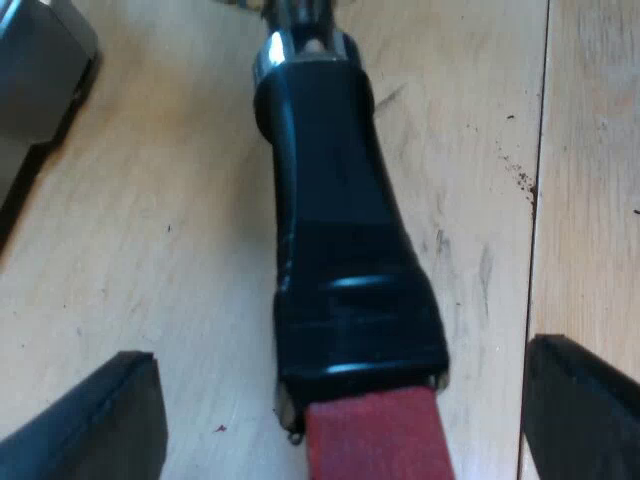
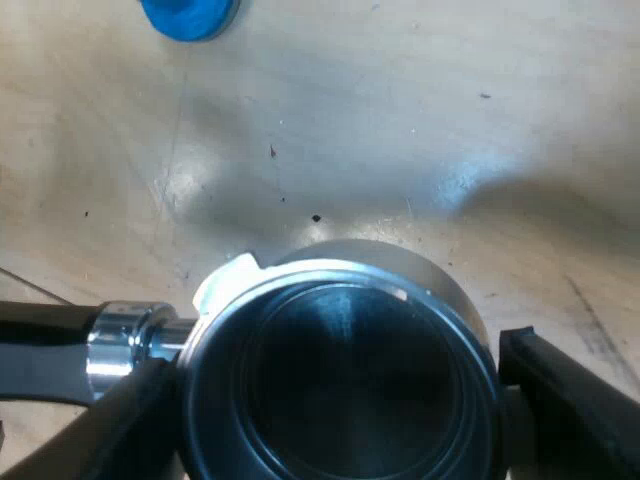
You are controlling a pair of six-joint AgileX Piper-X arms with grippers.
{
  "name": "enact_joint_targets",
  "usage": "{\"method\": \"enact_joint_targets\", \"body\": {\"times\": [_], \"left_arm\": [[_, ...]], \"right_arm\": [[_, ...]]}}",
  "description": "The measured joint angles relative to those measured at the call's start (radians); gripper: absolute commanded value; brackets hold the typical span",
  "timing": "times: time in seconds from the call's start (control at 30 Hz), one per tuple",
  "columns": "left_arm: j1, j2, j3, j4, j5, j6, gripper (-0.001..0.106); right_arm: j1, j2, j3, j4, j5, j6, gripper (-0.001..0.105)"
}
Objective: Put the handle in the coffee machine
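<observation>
The holder's dark handle (image 1: 335, 220) stretches away from me over the wooden table, its red end (image 1: 375, 435) nearest and a chrome collar (image 1: 300, 45) at the far end. My left gripper (image 1: 340, 400) is open, one black finger on each side of the red end, both clear of it. The holder's round metal basket (image 2: 335, 370) faces up, empty inside, with the chrome neck (image 2: 125, 340) leading off to the handle. My right gripper (image 2: 335, 410) is shut on the basket, a finger pressed against each side of its rim.
A blue tamper (image 2: 188, 15) stands on the table beyond the basket. A dark grey machine edge (image 1: 40, 70) lies near the handle's far end. A seam (image 1: 538, 200) runs between the pale wooden boards (image 1: 150, 230).
</observation>
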Motion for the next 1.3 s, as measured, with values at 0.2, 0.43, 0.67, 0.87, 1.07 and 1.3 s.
{"method": "enact_joint_targets", "body": {"times": [0.2, 0.43, 0.67, 0.87, 1.07, 1.3], "left_arm": [[0.000, 0.000, 0.000, 0.000, 0.000, 0.000, 0.072], [0.000, 0.000, 0.000, 0.014, -0.011, 0.000, 0.037], [0.002, 0.000, 0.000, 0.067, -0.032, -0.010, 0.000], [0.002, 0.000, 0.000, 0.067, -0.032, -0.014, 0.000], [0.002, 0.000, 0.000, 0.061, -0.032, -0.014, 0.000], [0.002, 0.000, 0.000, 0.061, -0.032, -0.014, 0.000]], "right_arm": [[0.000, 0.000, 0.000, 0.000, 0.003, 0.000, 0.000], [0.000, 0.000, 0.000, 0.000, 0.003, 0.000, 0.000], [0.000, 0.000, 0.000, 0.000, 0.007, 0.017, 0.000], [0.000, 0.000, 0.000, -0.001, 0.007, 0.016, 0.000], [0.000, 0.000, 0.000, -0.001, 0.007, 0.016, 0.000], [0.000, 0.000, 0.000, -0.001, 0.011, 0.016, 0.029]]}}
